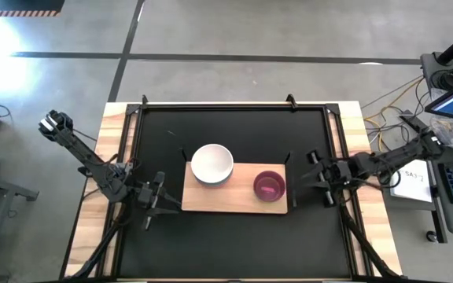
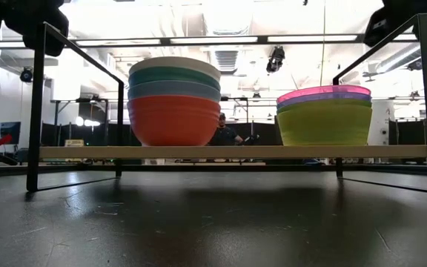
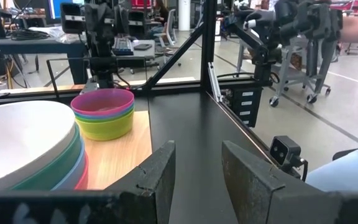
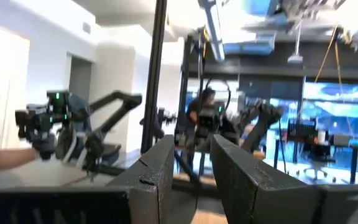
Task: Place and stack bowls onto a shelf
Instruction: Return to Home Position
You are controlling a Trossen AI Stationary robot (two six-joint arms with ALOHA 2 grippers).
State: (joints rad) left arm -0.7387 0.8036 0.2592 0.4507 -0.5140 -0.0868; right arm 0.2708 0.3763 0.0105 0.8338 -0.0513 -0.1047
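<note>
The shelf [image 1: 238,203] lies mid-table [image 1: 234,134]. On its left half stands the stack of larger bowls [image 1: 212,164]; on its right half, apart, the stack of smaller bowls [image 1: 270,187]. Just off its ends wait the left gripper [image 1: 169,204] and the right gripper [image 1: 305,179].

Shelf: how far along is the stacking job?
Done: two stacks sit on the shelf, the larger one topped by the white bowl, the smaller by the magenta bowl; no bowl shows loose on the tabletop. In hand: nothing; the left gripper and right gripper are open and empty, one off each end of the shelf. Left: likely just the return home.
</note>
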